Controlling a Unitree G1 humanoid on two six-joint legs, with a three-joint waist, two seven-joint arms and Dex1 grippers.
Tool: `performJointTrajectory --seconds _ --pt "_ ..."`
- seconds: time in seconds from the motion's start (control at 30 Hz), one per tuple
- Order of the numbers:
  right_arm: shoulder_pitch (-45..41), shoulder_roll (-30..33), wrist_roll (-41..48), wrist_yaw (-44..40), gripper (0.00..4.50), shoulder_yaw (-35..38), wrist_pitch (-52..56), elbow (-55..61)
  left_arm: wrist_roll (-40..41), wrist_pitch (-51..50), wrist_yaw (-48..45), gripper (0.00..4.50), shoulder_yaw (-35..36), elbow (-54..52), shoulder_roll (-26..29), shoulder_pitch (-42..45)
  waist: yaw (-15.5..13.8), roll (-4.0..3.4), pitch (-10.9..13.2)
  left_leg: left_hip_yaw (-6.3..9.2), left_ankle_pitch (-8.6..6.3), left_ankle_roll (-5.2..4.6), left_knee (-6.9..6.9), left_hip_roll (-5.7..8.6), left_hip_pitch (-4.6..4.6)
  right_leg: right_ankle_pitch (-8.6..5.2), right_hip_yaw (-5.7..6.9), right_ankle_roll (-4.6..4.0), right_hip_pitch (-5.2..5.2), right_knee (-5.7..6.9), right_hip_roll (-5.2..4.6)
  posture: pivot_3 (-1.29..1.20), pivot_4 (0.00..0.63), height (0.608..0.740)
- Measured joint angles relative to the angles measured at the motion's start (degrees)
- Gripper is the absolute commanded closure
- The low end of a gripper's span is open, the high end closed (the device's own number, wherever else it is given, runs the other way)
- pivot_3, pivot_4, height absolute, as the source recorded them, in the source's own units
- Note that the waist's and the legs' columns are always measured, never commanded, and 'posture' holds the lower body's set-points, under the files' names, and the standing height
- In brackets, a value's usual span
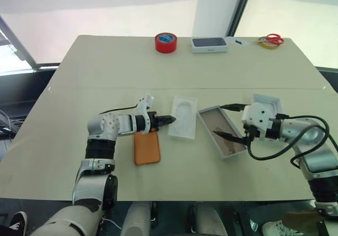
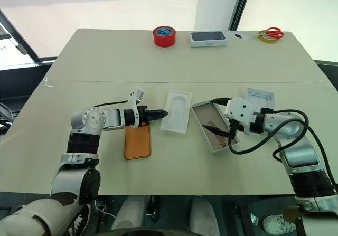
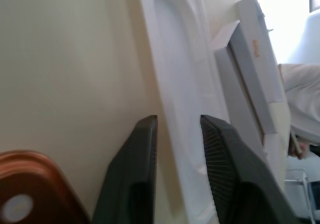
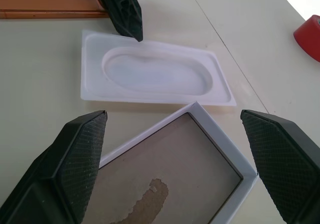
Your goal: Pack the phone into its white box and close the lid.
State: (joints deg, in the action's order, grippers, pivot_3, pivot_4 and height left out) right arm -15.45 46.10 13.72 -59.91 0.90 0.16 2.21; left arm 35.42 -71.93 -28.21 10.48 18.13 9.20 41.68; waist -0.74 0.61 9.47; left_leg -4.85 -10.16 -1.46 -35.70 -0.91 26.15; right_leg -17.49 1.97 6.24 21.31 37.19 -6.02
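The orange phone (image 1: 146, 147) lies flat, back up, on the table near my left arm. Just right of it lies the white oval-recess insert (image 1: 183, 117), out of the box. My left gripper (image 1: 168, 120) is at the insert's left edge, and in the left wrist view its fingers (image 3: 135, 174) are still apart, with the rim between them. Further right, the white box (image 1: 207, 121) sits open with its stained floor showing. My right gripper (image 1: 228, 122) hangs open over it, one finger on each side. Behind my right hand lies the lid (image 1: 265, 102).
Along the table's far edge stand a red tape roll (image 1: 166, 42), a small white box with a dark top (image 1: 209, 44), and red-handled scissors (image 1: 272, 39) beside a yellow roll. Black cables trail from my right wrist.
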Motion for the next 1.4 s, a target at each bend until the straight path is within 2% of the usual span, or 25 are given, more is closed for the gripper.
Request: performJointTrajectory --seconds 0.03,0.13,0.37,0.5,0.6,0.8,0.83,1.1,1.4 --pt "0.23 0.06 0.02 -0.01 0.00 0.06 -0.11 0.00 0.23 0.03 0.12 4.47 0.15 -0.21 -0.23 0.16 -0.01 0.00 -0.01 0.01 -0.02 0.00 0.01 0.00 -0.03 0.00 0.00 -0.01 -0.03 0.00 0.00 0.00 0.150 0.740" --pt "2.15 0.97 0.00 -0.74 0.00 0.16 -0.83 -0.01 0.37 0.13 1.04 4.47 1.32 0.26 -0.66 0.27 0.04 0.00 -0.01 0.02 -0.03 -0.02 0.04 0.00 -0.09 -0.01 0.00 -0.02 -0.07 -0.03 -0.02 0.00 0.150 0.740" --pt "10.98 9.44 -1.25 -9.88 0.00 0.89 -9.12 -2.40 2.08 -0.77 3.08 4.47 4.76 0.22 -1.29 0.26 0.11 0.03 0.01 0.01 -0.04 -0.04 0.07 -0.01 -0.09 -0.01 0.00 -0.02 -0.07 -0.07 0.01 0.00 0.150 0.740" --pt "9.68 10.32 -3.84 -12.99 0.00 -0.76 -14.50 -7.87 3.09 -1.46 5.06 4.47 7.27 -0.54 -2.45 -0.07 0.25 0.04 0.02 0.01 -0.01 -0.06 0.07 -0.02 -0.10 -0.01 0.00 -0.02 -0.05 -0.06 0.03 0.00 0.150 0.740" --pt "7.65 10.27 -4.55 -15.12 0.89 -2.72 -16.18 -10.55 4.02 -0.99 7.27 4.50 9.41 -1.69 -3.86 -0.38 0.14 0.08 0.05 0.01 0.06 -0.08 0.07 -0.02 -0.10 -0.01 0.01 -0.01 -0.07 -0.07 0.03 0.00 0.150 0.740" --pt "2.87 9.81 -4.60 -19.44 4.06 -5.81 -15.64 -15.43 5.54 -0.03 10.15 4.50 12.35 -6.09 -4.76 -0.71 0.10 0.13 0.07 0.03 0.01 0.05 -0.02 -0.01 -0.13 -0.01 0.02 -0.03 -0.19 -0.08 0.01 0.00 0.150 0.740" --pt "1.91 9.53 -4.46 -19.71 4.45 -6.04 -14.77 -16.01 5.93 -0.03 10.58 4.50 12.88 -6.29 -4.96 -0.73 0.09 0.14 0.08 0.04 0.01 0.05 -0.02 -0.01 -0.13 -0.01 0.02 -0.03 -0.19 -0.08 0.01 0.00 0.150 0.740" --pt "-5.40 0.62 -3.92 -18.81 4.45 -7.41 -10.37 -17.98 8.84 1.49 13.90 4.50 15.30 -7.34 -7.51 -0.35 0.05 0.18 0.11 0.04 0.14 0.29 0.03 0.00 -0.12 0.00 0.03 -0.01 -0.15 -0.10 0.02 0.00 0.150 0.740" --pt "-10.19 -7.54 -7.82 -12.18 4.45 -12.01 -6.92 -17.49 12.80 4.04 16.94 4.50 17.87 -8.45 -8.10 3.98 0.04 0.26 0.16 0.02 0.16 0.33 0.06 0.03 -0.11 0.02 0.11 0.03 -0.12 -0.09 0.04 0.00 0.150 0.740"
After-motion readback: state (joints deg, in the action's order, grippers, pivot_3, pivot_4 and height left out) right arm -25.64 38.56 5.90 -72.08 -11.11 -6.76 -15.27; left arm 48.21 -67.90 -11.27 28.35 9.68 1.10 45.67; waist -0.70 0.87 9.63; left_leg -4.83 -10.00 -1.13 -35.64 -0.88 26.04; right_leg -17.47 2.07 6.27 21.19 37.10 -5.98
